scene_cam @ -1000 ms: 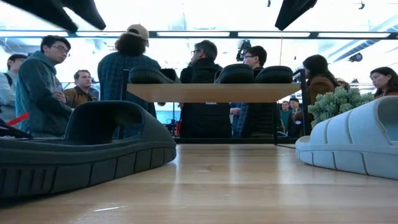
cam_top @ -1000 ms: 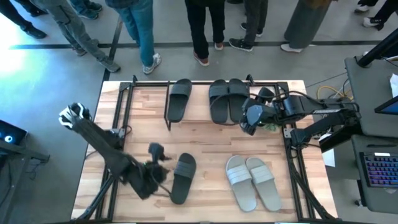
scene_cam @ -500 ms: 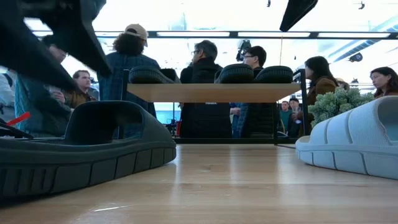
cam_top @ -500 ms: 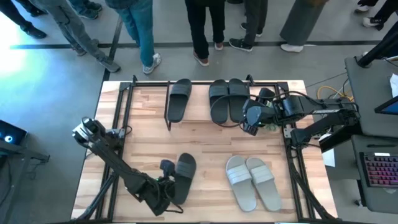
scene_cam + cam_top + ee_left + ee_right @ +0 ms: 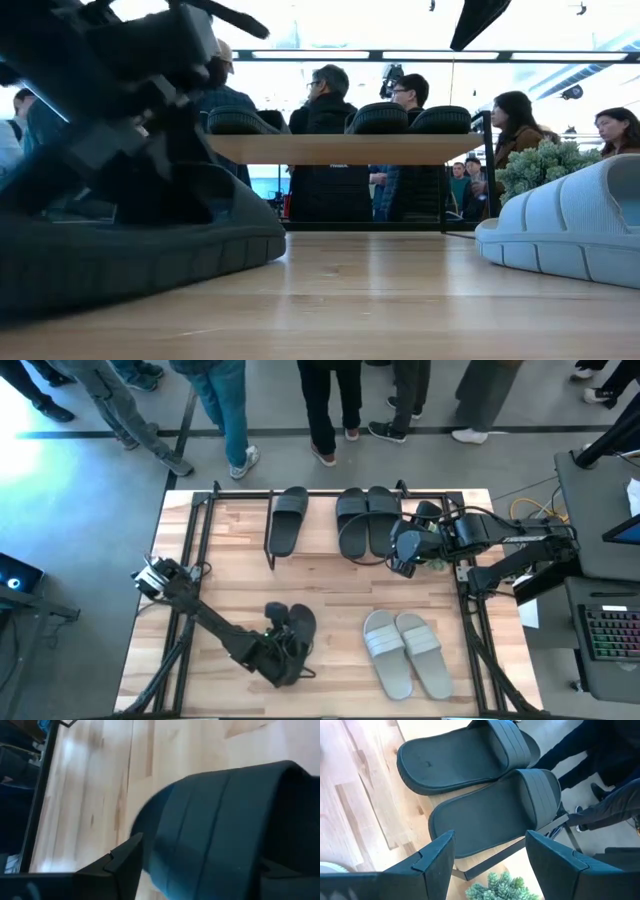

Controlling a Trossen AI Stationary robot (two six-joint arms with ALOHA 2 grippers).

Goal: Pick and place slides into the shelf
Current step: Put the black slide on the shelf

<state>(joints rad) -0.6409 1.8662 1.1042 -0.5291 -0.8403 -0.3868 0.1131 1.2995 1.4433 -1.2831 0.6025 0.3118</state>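
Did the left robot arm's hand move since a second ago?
Yes. In the high view the left end effector has swung rightward across the wooden table and now sits over the lone dark grey rubber slide.

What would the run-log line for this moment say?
left gripper: at dark slide on table, closing | right gripper: open, by shelf | shelf: three dark slides

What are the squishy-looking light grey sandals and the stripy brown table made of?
The two light grey slip-on sandals look like soft moulded rubber or foam: matte, rounded edges, with a bumpy, pebbled strap in the low view. I can't tell which. The pale striped tabletop looks like wood: joined planks with grain lines and a slight sheen.
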